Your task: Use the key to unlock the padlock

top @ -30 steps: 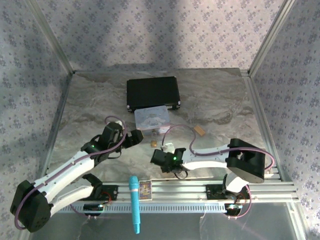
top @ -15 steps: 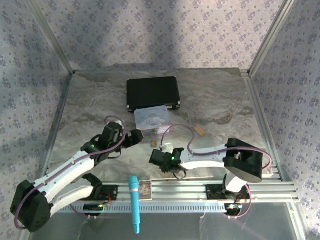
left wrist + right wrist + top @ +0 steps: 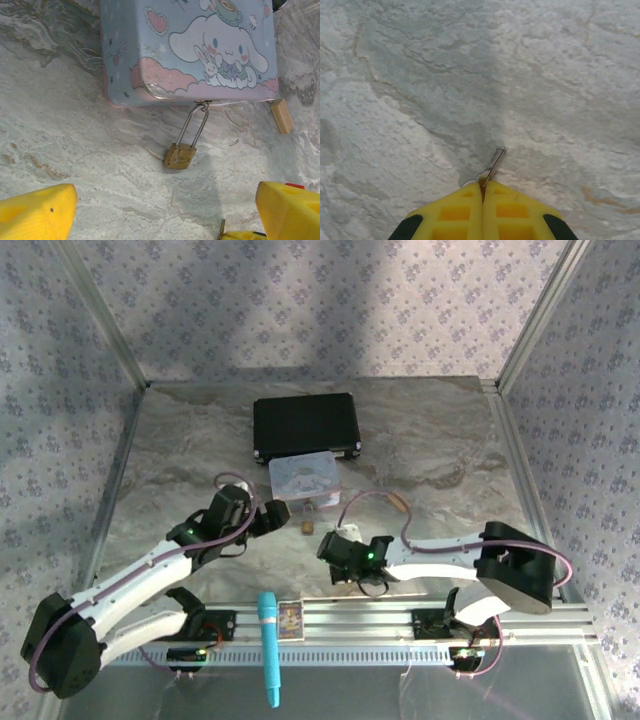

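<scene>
Brass marks out the padlock (image 3: 180, 156) for us. Its small body lies flat on the marbled desk (image 3: 75, 140), about midway between the left and right edges and closer to the near edge than the far one. Its thin silver shackle (image 3: 194, 125) reaches the clasp on the near side of the pale blue cartoon tin (image 3: 190, 50). A tan wooden block (image 3: 281, 116) lies on the desk off the tin's near right corner. The left jaws stand wide apart, yellow fingers (image 3: 35, 212) short of the padlock and not touching it. The right jaws are pressed together on the key (image 3: 494, 167), its thin silver tip poking out over the desk, right of the padlock and nearer the near edge.
</scene>
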